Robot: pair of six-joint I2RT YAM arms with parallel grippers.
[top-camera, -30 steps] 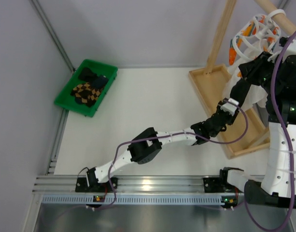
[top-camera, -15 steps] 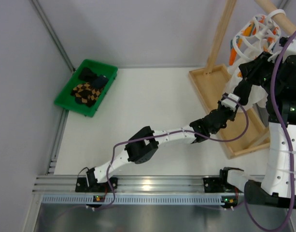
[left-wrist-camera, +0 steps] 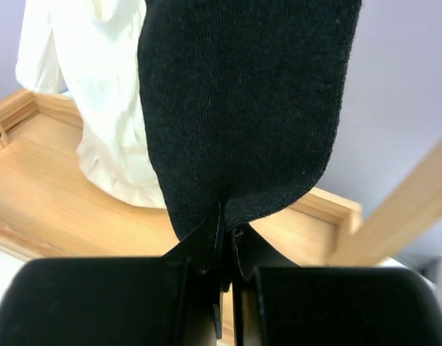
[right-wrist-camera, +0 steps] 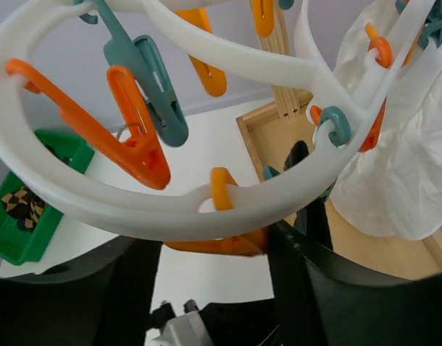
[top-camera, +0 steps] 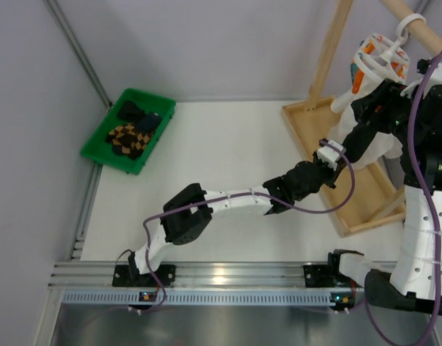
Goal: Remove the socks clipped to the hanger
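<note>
While left gripper (left-wrist-camera: 224, 232) pinches sock (left-wrist-camera: 242, 108) hem shut | pull left and up, fast, hold hanger (right-wrist-camera: 98, 207) steady | right gripper (right-wrist-camera: 215, 267) straddles orange clip (right-wrist-camera: 221, 189), grip unclear

No lettering, label, brand, number or sign legible in any view; nothing readable from above or from either wrist.

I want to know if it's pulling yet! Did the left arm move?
Yes. The left arm has slid left, away from the wooden base, its elbow the most. Its jaws are shut on a sock.
</note>
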